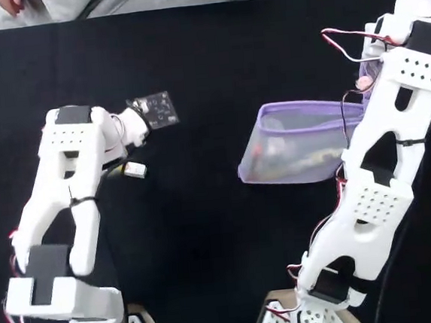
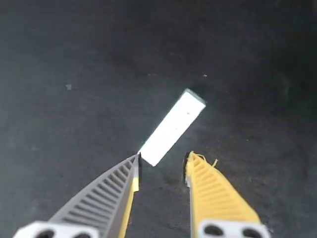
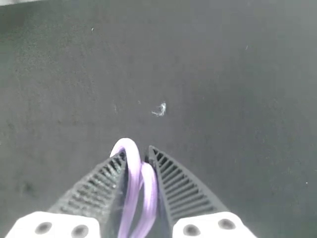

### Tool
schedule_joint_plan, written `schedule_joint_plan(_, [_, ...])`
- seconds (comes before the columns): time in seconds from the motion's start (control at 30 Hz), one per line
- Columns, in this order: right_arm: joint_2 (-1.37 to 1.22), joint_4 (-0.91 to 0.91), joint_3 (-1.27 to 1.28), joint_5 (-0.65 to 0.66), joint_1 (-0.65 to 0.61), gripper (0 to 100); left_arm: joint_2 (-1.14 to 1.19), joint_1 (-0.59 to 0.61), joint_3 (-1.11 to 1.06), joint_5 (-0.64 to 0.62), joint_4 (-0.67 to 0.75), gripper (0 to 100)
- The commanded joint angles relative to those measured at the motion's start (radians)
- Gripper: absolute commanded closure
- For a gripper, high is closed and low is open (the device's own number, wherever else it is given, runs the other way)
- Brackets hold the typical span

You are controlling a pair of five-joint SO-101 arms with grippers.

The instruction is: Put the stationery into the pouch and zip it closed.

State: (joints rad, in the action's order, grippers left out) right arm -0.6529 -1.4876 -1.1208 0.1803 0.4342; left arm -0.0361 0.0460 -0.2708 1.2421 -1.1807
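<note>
In the high view the pouch (image 1: pixel 289 144) loses its right end behind the right arm (image 1: pixel 385 154). What lies inside shows through the purple wall only as pale and reddish smears, too blurred to name. The white block (image 1: pixel 134 169) is partly tucked under the left arm (image 1: pixel 67 189), so its full length cannot be seen there. In the right wrist view the purple loop (image 3: pixel 130 193) pinched in the right gripper (image 3: pixel 136 151) runs out past the picture's edge. In the left wrist view the left gripper (image 2: pixel 162 161) is cut off at its base.
</note>
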Motion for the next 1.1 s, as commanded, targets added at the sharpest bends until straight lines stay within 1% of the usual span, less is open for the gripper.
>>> schedule_joint_plan(0.0, [0.012,0.003,-0.054,0.035,-0.012,98.8,0.089,-0.010,0.033,0.054,0.018,84])
schedule_joint_plan(0.17, [0.012,0.005,-0.054,0.035,-0.014,98.8,0.221,-0.030,0.101,0.057,0.012,84])
schedule_joint_plan(0.43, [0.013,0.005,-0.054,0.037,-0.011,98.8,0.334,-0.039,0.225,0.057,0.020,84])
schedule_joint_plan(0.63, [0.013,0.005,-0.056,0.037,-0.011,98.8,0.430,-0.041,0.265,0.057,0.017,84])
schedule_joint_plan(0.7, [0.013,0.005,-0.056,0.037,-0.011,98.8,0.446,-0.041,0.265,0.057,0.014,87])
schedule_joint_plan(0.83, [0.013,0.005,-0.056,0.037,-0.011,98.8,0.456,-0.042,0.265,0.057,0.018,97])
schedule_joint_plan(1.07, [0.013,0.002,-0.056,0.035,-0.011,98.8,0.453,-0.042,0.277,0.054,0.012,97])
